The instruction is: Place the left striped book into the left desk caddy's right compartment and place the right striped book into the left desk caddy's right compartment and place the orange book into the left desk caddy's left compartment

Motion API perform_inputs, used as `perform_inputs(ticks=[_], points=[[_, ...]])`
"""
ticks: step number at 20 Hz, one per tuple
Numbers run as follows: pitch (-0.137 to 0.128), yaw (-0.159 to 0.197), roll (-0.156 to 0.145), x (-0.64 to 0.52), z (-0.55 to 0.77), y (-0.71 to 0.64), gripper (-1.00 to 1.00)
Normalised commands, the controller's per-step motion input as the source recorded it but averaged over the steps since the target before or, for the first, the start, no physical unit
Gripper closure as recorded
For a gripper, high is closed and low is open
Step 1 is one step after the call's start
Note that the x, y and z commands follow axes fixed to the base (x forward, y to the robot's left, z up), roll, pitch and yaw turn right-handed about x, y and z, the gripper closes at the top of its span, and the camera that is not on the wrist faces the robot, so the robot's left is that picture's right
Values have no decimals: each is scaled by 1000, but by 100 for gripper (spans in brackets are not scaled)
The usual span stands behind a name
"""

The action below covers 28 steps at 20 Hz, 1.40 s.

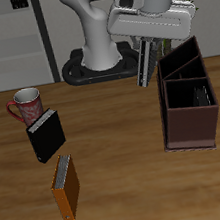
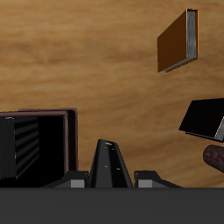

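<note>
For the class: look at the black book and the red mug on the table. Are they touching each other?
Cannot tell. In the exterior view the black book and the red mug sit so close that their edges meet in the picture, with no clear gap or contact shown.

The white arm reaches forward from its base at the table's back, wrist bent so the gripper (image 1: 146, 67) points down toward six o'clock. Its fingers are clamped on a thin dark striped book (image 1: 146, 63) that hangs on edge, well clear of the tabletop.
</note>
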Motion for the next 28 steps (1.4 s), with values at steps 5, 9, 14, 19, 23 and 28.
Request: perform_inputs(ticks=[5,9,14,19,23,28], points=[[19,29,36,35,202,570,100],[14,-26,10,127,193,209,100],[36,-55,15,150,117,179,100],[35,-27,-1,252,-36,170,100],[21,1,8,204,-125,163,100],[24,16,9,170,-158,196,100]])
